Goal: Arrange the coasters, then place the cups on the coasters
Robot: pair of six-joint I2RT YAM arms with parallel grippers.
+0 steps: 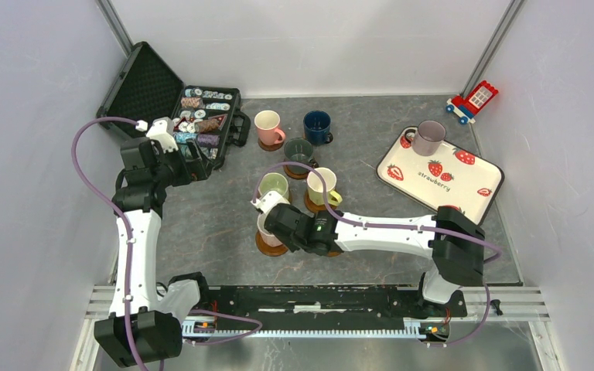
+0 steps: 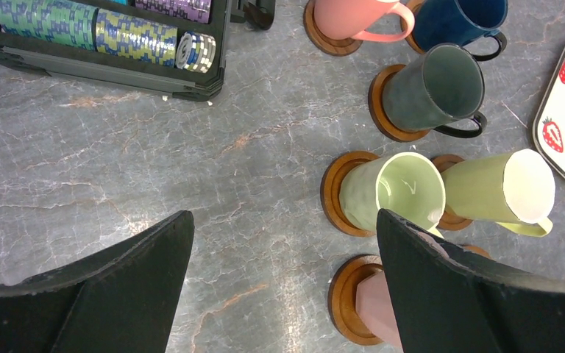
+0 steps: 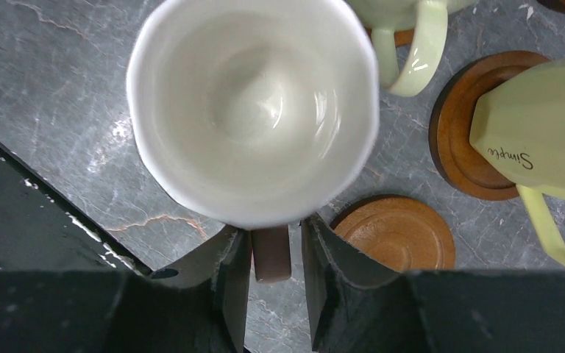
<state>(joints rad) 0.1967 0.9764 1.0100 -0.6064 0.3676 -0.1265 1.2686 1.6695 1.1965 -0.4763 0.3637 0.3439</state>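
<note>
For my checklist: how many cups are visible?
7: pink cup, navy cup farthest; dark green cup next; light green cup, yellow cup nearer; pale cup at right gripper; mauve cup on tray. None seems hidden.

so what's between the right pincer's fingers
The handle of the pale pink-white mug sits in the right pincer, a thin gap beside one finger. Only the right wrist view shows it.

Pale cup (image 3: 254, 110) looks glossy ceramic, bare coaster (image 3: 397, 235) smooth wood, table (image 3: 59, 73) matt stone
</note>
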